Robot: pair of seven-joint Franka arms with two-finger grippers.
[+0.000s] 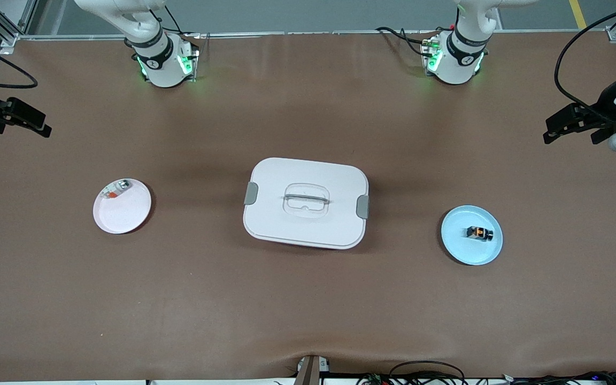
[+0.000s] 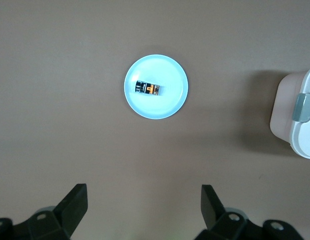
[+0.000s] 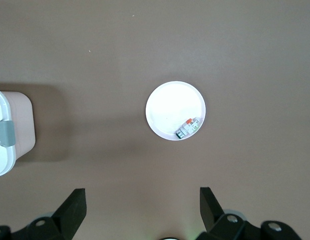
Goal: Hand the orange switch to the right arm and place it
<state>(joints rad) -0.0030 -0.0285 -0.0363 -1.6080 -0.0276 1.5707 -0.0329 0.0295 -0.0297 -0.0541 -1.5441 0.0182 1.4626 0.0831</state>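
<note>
The orange switch (image 1: 479,232), a tiny black block with an orange face, lies on a light blue plate (image 1: 460,243) toward the left arm's end of the table. In the left wrist view the switch (image 2: 147,88) sits on the plate (image 2: 170,105). My left gripper (image 1: 559,128) hangs open and empty high over the table's edge at that end; its fingers (image 2: 74,205) stand wide apart. My right gripper (image 1: 24,120) hangs open and empty over the other end, with its fingers (image 3: 74,207) wide apart.
A white lidded box (image 1: 286,224) with grey clips stands mid-table and also shows at the edge of both wrist views (image 2: 300,115) (image 3: 9,130). A white plate (image 1: 123,214) (image 3: 165,107) at the right arm's end holds a silvery part with a red-orange bit (image 1: 115,189) (image 3: 188,129).
</note>
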